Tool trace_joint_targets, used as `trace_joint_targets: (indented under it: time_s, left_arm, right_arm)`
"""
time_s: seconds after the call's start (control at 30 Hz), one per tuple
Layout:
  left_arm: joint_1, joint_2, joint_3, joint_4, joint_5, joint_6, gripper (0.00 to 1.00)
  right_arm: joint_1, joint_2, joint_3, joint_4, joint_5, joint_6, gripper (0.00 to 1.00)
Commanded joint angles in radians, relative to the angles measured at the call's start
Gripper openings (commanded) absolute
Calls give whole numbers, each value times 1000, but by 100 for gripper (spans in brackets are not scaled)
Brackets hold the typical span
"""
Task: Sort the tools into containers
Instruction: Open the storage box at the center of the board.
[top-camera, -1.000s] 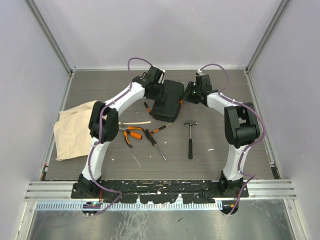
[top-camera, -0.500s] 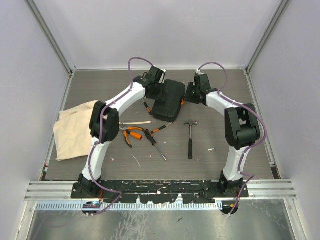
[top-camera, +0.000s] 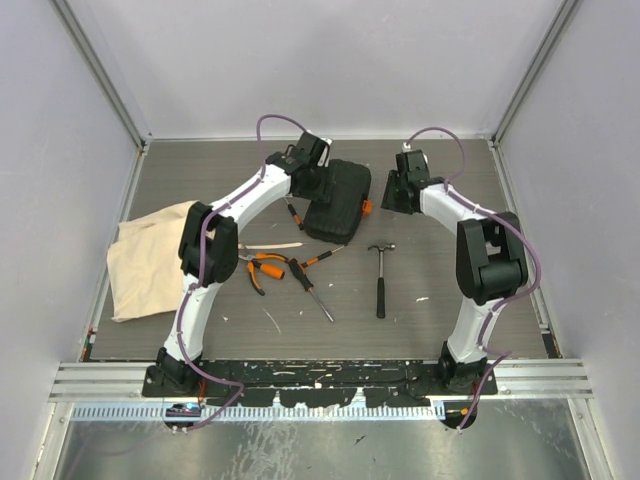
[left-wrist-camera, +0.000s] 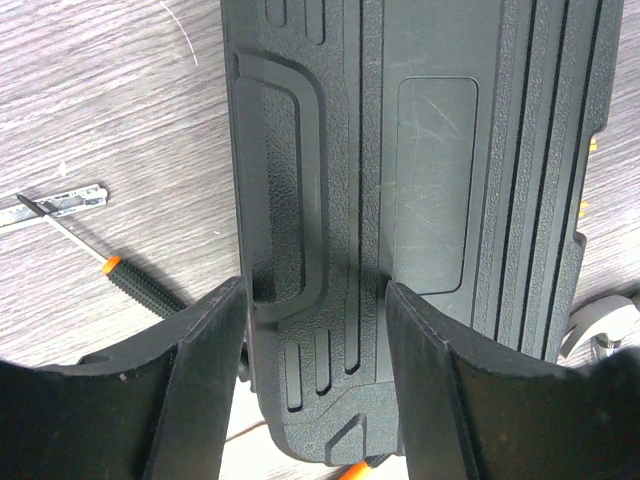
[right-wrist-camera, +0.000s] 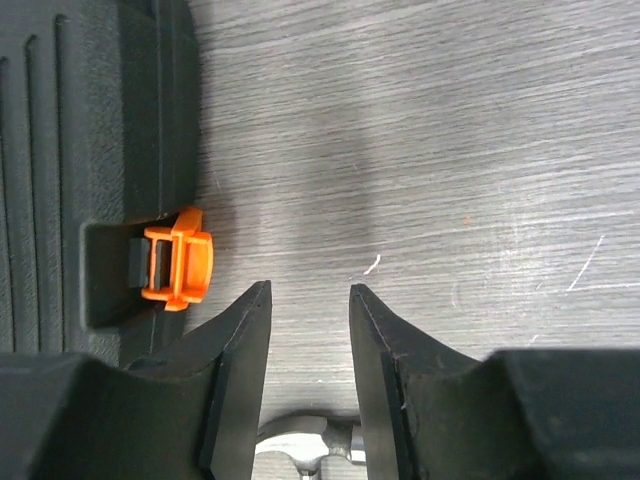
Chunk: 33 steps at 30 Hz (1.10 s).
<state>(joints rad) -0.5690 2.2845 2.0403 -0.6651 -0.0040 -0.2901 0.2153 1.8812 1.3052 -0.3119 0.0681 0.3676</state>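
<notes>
Currently right gripper hangs empty, jaws apart, beside black rounded hard-plastic tool case.
Orange plastic latch just to its left; left gripper rests open on top of case.

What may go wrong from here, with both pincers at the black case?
1. The right pincer stands open over bare table beside the orange latch, not around it; closing here would likely catch nothing.
2. The left pincer rests open on top of the black case, not gripping it, so a push on the latch might turn or slip it.
3. The hammer lies close to the right pincer and might be knocked.
</notes>
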Motion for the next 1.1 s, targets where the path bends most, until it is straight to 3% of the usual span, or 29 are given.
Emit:
trace_joint_targets:
  time_s: [0.0,0.53,0.63,0.73,0.9,1.07]
  left_arm:
    - [3,35,-9,-79,-27,45,60]
    - [-30,-92,31,-57,49,48,85]
    - [-37,-119,6,-43,48,48,94]
    - [-38,-142,-32,-23,45,48,97]
    - [-38,-173,-82,-22,42,54,96]
    - [-38,-217,-147,-11,27,61,94]
  right_arm:
    - [0,-111,-11,40,-7,-6,44]
    - [-35,-211,-235,286,-221,152,66]
    - [-66,-200,-270,352,-293,210,66]
    - [-90,-179,-290,423,-361,254,66]
    - [-112,-117,-299,550,-457,318,65]
    - [-128,-65,-297,607,-471,377,53]
